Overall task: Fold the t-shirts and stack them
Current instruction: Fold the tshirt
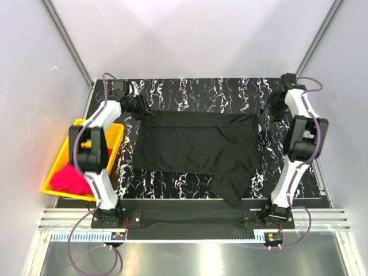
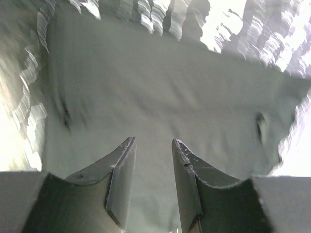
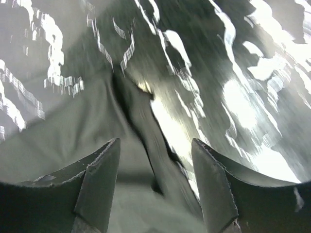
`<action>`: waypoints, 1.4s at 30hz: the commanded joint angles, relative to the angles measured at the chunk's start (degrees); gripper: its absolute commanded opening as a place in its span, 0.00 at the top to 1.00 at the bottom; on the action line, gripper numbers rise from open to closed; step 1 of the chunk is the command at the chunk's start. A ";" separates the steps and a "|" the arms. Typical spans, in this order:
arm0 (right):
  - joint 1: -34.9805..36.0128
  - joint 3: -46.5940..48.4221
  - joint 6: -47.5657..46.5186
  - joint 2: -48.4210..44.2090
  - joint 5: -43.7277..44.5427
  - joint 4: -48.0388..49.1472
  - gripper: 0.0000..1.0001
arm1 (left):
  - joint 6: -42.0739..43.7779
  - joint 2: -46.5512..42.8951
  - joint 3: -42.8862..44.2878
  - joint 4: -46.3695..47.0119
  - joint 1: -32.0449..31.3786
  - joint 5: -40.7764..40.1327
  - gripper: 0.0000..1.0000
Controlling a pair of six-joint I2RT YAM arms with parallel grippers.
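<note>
The black t-shirt (image 1: 195, 149) lies spread flat on the marbled table, with one flap hanging down at its near right (image 1: 233, 187). The pink t-shirt (image 1: 72, 179) sits bunched in the yellow tray. My left gripper (image 1: 140, 107) hovers at the black shirt's far left corner. In the left wrist view it (image 2: 152, 141) is open, with cloth (image 2: 160, 87) below and nothing between the fingers. My right gripper (image 1: 269, 110) is at the far right corner. In the right wrist view it (image 3: 155, 141) stands open wide above a raised fold at the shirt's edge (image 3: 146, 126).
The yellow tray (image 1: 60, 158) stands on the table at its left edge beside the left arm. The black marbled tabletop (image 1: 195, 89) shows behind the shirt and along its sides. White walls and metal posts enclose the far side.
</note>
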 commanded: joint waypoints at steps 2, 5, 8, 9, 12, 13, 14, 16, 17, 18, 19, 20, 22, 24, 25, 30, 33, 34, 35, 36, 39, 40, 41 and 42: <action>4.47 -7.41 -4.12 -14.80 4.18 -2.87 0.32 | 4.16 -19.67 -12.97 0.74 -3.69 0.68 0.60; 17.27 -13.03 -7.46 -19.55 7.15 -2.35 0.38 | 6.53 -30.66 -23.70 0.47 -5.63 2.26 0.59; 24.68 -18.92 -11.15 -21.58 11.35 1.34 0.49 | 8.64 -39.88 -32.85 -1.10 -5.90 4.11 0.59; 28.09 -19.89 -11.60 -21.06 12.95 2.22 0.50 | 9.26 -41.57 -35.82 -1.72 -5.90 3.77 0.59; 30.32 -21.92 -11.52 -18.43 15.51 2.75 0.55 | 10.41 -46.40 -39.79 -3.30 -5.90 4.11 0.58; 30.59 -22.01 -11.51 -17.63 15.43 2.93 0.55 | 10.49 -47.12 -40.24 -4.00 -5.98 4.20 0.58; 30.59 -22.10 -11.60 -16.84 15.69 3.45 0.57 | 10.67 -47.56 -40.60 -4.18 -5.90 4.46 0.58; 30.94 -21.49 -12.13 -14.47 16.65 3.54 0.57 | 11.11 -47.48 -40.69 -4.71 -5.90 3.94 0.58; 30.94 -21.05 -12.47 -13.59 16.83 3.80 0.57 | 11.46 -47.13 -40.34 -5.06 -5.90 3.59 0.58; 31.03 -20.44 -13.09 -12.36 17.09 4.07 0.57 | 11.64 -45.82 -39.21 -5.41 -5.90 3.33 0.58; 31.03 -20.17 -13.35 -11.66 17.70 4.50 0.56 | 12.07 -45.20 -38.67 -6.11 -5.90 3.32 0.58; 31.03 -19.90 -13.79 -10.26 17.97 5.12 0.56 | 12.16 -44.41 -37.54 -6.29 -5.81 3.41 0.58; 30.94 -18.41 -14.67 -8.49 18.06 5.30 0.56 | 12.25 -42.65 -36.65 -6.56 -5.90 4.11 0.58; 30.94 -17.10 -14.94 -6.56 17.89 5.30 0.56 | 12.25 -41.77 -35.86 -6.56 -5.90 4.55 0.58; 30.94 -16.74 -14.85 -6.12 18.32 5.30 0.56 | 12.43 -41.07 -35.68 -6.64 -5.90 4.64 0.58; 30.94 -14.72 -15.12 -3.39 21.04 5.74 0.58 | 12.87 -38.95 -34.01 -7.08 -5.90 4.20 0.58; 30.94 -13.93 -15.29 -2.69 23.94 6.09 0.62 | 13.04 -37.90 -32.96 -7.43 -5.81 4.29 0.58; 30.94 -13.58 -15.20 -2.51 25.43 6.00 0.62 | 13.04 -37.63 -32.87 -7.44 -5.81 4.29 0.59; 31.03 -13.31 -15.20 -2.33 26.05 6.09 0.62 | 13.04 -37.55 -32.78 -7.44 -5.81 4.20 0.59; 30.94 -12.79 -15.55 -2.25 26.93 6.18 0.62 | 13.04 -37.54 -32.78 -7.44 -5.90 4.29 0.59; 30.68 -11.64 -15.90 -2.51 27.82 6.35 0.62 | 13.13 -37.63 -33.22 -7.52 -5.90 4.12 0.59; 30.59 -11.29 -16.17 -2.25 27.82 6.62 0.61 | 13.13 -37.72 -33.31 -7.52 -5.81 4.03 0.59; 30.50 -10.94 -16.26 -1.64 28.08 6.71 0.61 | 13.04 -37.72 -33.57 -7.52 -5.90 4.03 0.59; 30.33 -9.72 -16.34 -1.28 28.26 6.79 0.61 | 13.04 -37.55 -33.57 -7.52 -5.81 3.94 0.59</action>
